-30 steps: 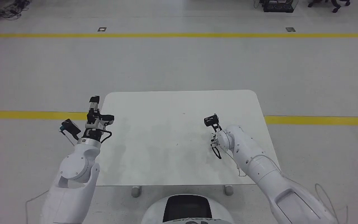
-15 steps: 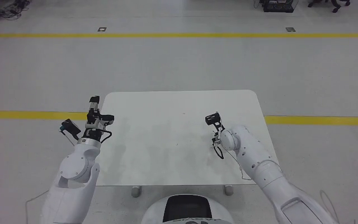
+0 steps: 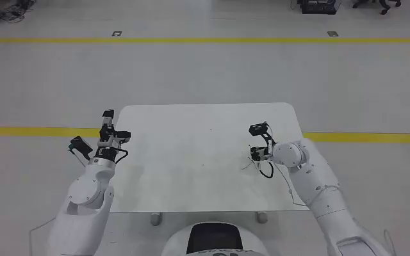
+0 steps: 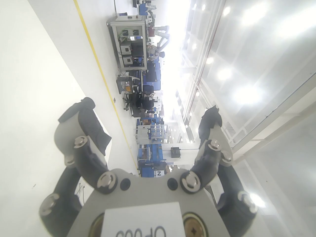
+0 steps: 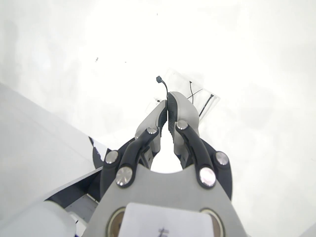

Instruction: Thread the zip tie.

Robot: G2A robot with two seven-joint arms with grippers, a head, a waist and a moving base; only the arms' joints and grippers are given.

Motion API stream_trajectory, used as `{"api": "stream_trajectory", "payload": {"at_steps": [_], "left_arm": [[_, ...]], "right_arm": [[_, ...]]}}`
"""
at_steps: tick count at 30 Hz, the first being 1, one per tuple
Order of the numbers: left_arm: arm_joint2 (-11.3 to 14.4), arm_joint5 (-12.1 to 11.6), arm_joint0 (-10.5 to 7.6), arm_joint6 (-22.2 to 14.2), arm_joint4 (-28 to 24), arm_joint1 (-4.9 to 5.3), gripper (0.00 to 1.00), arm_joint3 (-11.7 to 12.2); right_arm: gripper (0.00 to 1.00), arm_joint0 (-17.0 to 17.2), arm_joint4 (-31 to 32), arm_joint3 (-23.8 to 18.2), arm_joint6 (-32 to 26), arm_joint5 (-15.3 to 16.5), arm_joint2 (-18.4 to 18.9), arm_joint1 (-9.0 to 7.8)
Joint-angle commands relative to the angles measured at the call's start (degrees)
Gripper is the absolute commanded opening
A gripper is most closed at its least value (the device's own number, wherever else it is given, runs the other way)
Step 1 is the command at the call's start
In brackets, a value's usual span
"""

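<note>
Currently the white worktop (image 3: 192, 160) carries little besides a clear packet (image 5: 195, 85) on its right side, with spare ties (image 5: 197, 93) lying in it. The right pincer (image 5: 167, 102) hangs over that spot, just beside the packet, its fingers pressed together on a black zip tie (image 5: 165, 86). The tie's long axis runs roughly in line with the fingers. Its square head projects beyond the tips and curls slightly to one side, while the tail is hidden between the pads. The left pincer (image 4: 149, 107) stands at the left edge, well apart, fingers spread and empty, aimed toward the far side. Judgement: threading needs the tail brought round to the head, and the right arm is far nearer. Bare worktop lies between the arms.
</note>
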State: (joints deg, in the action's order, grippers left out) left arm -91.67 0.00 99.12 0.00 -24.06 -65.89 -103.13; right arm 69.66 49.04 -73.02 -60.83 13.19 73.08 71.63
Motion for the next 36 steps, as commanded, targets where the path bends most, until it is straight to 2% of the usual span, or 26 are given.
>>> {"api": "stream_trajectory", "payload": {"at_steps": [1, 2, 3, 11, 18, 21, 36], "left_arm": [[0.0, 0.0, 0.0, 0.0, 0.0, 0.0, 1.0, 0.0], [0.0, 0.0, 0.0, 0.0, 0.0, 0.0, 1.0, 0.0], [0.0, 0.0, 0.0, 0.0, 0.0, 0.0, 1.0, 0.0], [0.0, 0.0, 0.0, 0.0, 0.0, 0.0, 1.0, 0.0], [0.0, 0.0, 0.0, 0.0, 0.0, 0.0, 1.0, 0.0], [0.0, 0.0, 0.0, 0.0, 0.0, 0.0, 1.0, 0.0], [0.0, 0.0, 0.0, 0.0, 0.0, 0.0, 1.0, 0.0]], "right_arm": [[0.0, -0.01, -4.08, 0.75, -1.6, 4.15, 2.1, -0.5], [0.0, -0.06, -5.76, 1.2, -2.36, 5.88, 2.79, -0.7], [0.0, -0.19, -7.58, 1.38, -3.28, 6.29, 3.2, -0.88], [0.0, -0.74, -20.88, 0.33, -9.23, 6.29, 1.9, -3.51], [0.0, -2.18, -28.0, 2.06, -10.65, 6.29, -1.41, -5.73], [0.0, -3.01, -29.15, 3.05, -10.16, 6.29, -3.36, -6.43], [0.0, -3.01, -29.15, 3.05, -10.16, 6.29, -3.36, -6.43]]}}
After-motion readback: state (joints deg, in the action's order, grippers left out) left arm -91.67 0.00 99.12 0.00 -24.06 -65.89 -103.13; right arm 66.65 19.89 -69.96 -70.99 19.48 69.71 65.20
